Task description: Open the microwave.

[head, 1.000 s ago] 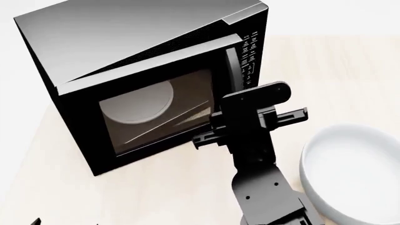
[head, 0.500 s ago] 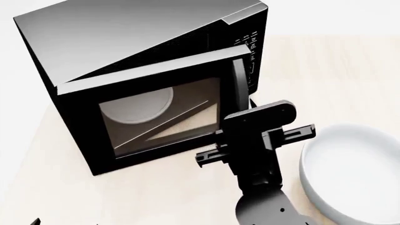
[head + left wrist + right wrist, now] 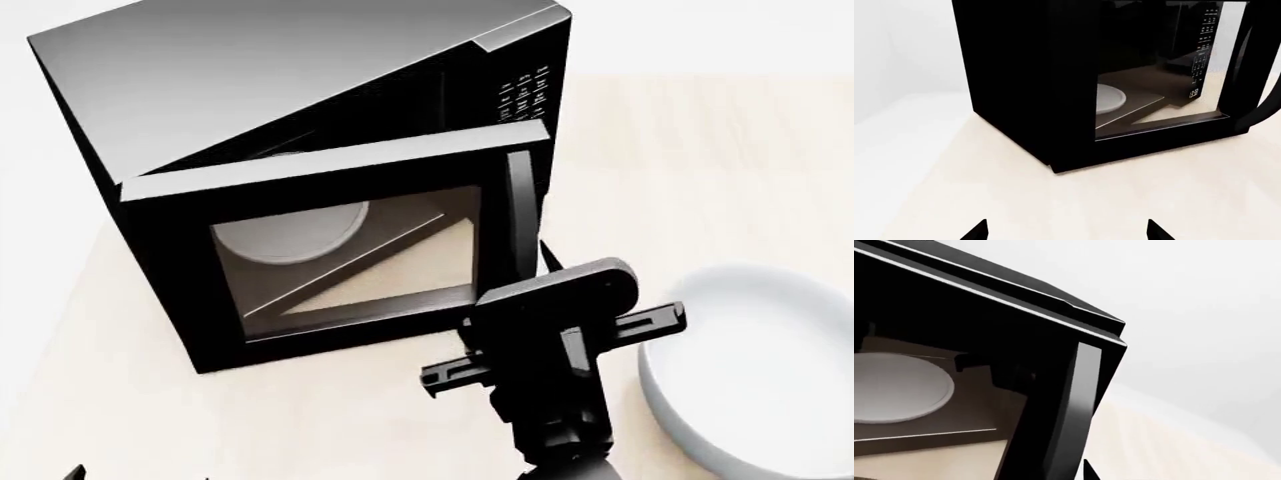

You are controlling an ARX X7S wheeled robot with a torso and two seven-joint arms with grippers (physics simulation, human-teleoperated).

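Note:
The black microwave [image 3: 267, 90] stands on the pale table with its glass door [image 3: 347, 250] swung partly open on its left hinge. Its button panel [image 3: 523, 95] shows behind the door's free edge, and a pale plate [image 3: 287, 232] lies inside. My right gripper [image 3: 541, 262] is at the vertical handle [image 3: 521, 205]. In the right wrist view the handle [image 3: 1054, 415] fills the space between the jaws, with one fingertip [image 3: 1089, 471] showing beside it. My left gripper [image 3: 1066, 232] is open over bare table, short of the microwave [image 3: 1021, 85].
A large white bowl [image 3: 747, 370] sits on the table to the right of my right arm, close to the wrist. The pale wooden table [image 3: 120, 400] stretches in front of the microwave. A white wall rises behind it.
The door has swung further open. My right gripper has come toward me with the handle, and more of the button panel is uncovered. The left gripper has not moved.

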